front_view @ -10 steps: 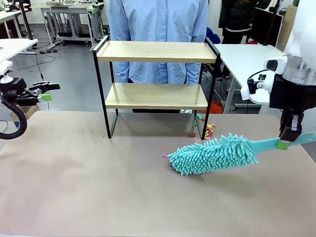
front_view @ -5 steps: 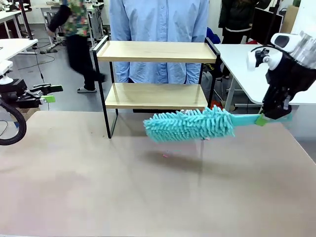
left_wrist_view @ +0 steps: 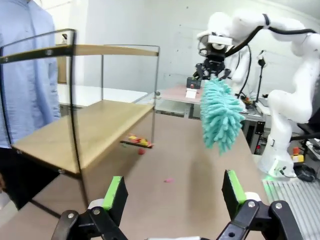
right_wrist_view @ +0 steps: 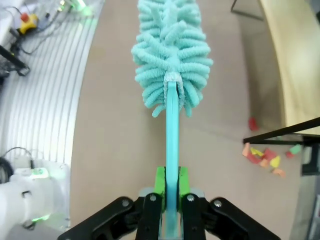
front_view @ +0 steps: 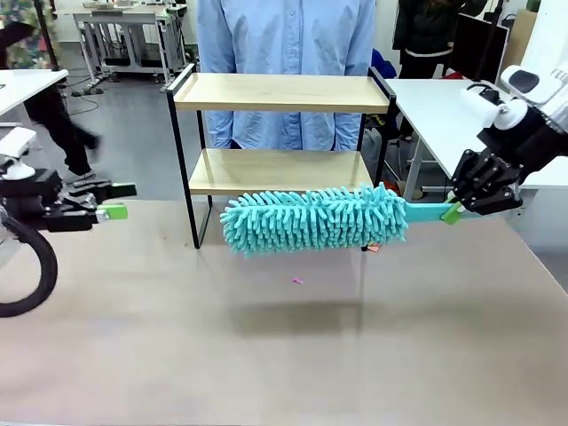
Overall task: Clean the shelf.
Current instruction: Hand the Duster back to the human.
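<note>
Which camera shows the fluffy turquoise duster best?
The front view: the whole duster hangs side-on before the shelf, its handle in the right gripper. The right wrist view looks along its handle; the left wrist view shows it end-on, farther off.

1 shelf (front_view: pixel 280 133): 2 wooden boards, 4 black legs. 1 teal duster (front_view: pixel 312 218), 1 flat teal handle. 2 robot arms, 2 grippers: left gripper (left_wrist_view: pixel 173 192) with 2 green-padded fingers (left_wrist_view: pixel 115 192) spread apart; right gripper (right_wrist_view: pixel 169 182) with 2 fingers pressed on the duster handle. 1 brown worktop (front_view: pixel 284 355). 1 small pink scrap (front_view: pixel 297 280) alone on the worktop. 1 cluster of coloured scraps (right_wrist_view: pixel 267 156) by a shelf leg, too small to count exactly. 1 person in a blue shirt (front_view: pixel 284 53) behind the shelf.
</note>
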### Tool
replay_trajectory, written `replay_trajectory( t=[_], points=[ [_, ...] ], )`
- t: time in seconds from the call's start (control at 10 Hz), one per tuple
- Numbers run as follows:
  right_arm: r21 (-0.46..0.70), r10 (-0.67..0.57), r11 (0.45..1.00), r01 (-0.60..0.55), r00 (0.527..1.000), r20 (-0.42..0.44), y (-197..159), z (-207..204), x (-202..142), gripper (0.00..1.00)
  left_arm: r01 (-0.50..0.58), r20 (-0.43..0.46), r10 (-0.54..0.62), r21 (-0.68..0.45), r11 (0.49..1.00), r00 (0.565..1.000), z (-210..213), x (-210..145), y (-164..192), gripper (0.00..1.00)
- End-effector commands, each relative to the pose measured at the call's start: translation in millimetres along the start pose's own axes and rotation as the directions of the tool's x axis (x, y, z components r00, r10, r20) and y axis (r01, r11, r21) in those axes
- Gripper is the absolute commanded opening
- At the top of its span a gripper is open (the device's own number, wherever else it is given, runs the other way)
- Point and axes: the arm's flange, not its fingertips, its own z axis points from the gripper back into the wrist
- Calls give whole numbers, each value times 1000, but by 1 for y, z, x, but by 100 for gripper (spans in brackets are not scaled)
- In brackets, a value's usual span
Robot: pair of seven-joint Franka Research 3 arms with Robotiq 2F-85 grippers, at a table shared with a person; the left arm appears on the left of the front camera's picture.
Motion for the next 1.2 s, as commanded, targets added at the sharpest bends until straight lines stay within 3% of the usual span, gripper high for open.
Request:
replay_trajectory(
  t=[0.0,0.1,0.2,0.5,0.9,1.1],
  points=[
    [11,11,1000,-11,998,67,-17,12,-10,13,-26,22,26,7,1000,999,-21,1,-14,100],
    [69,46,996,-49,997,56,-19,14,-11,13,-74,17,74,40,996,997,-30,-4,-13,100],
    [1,6,1000,-6,1000,22,-6,4,-7,13,-13,3,13,-11,1000,1000,-14,-3,-13,100],
    [1,6,1000,-6,1000,22,-6,4,-7,13,-36,4,36,0,999,999,-23,-6,-12,100],
    [1,6,1000,-6,1000,22,-6,4,-7,13,19,39,-14,-118,993,999,-95,-14,-37,100],
    [1,6,1000,-6,1000,22,-6,4,-7,13,32,32,-28,-125,992,999,-124,-21,-38,100]
  ],
)
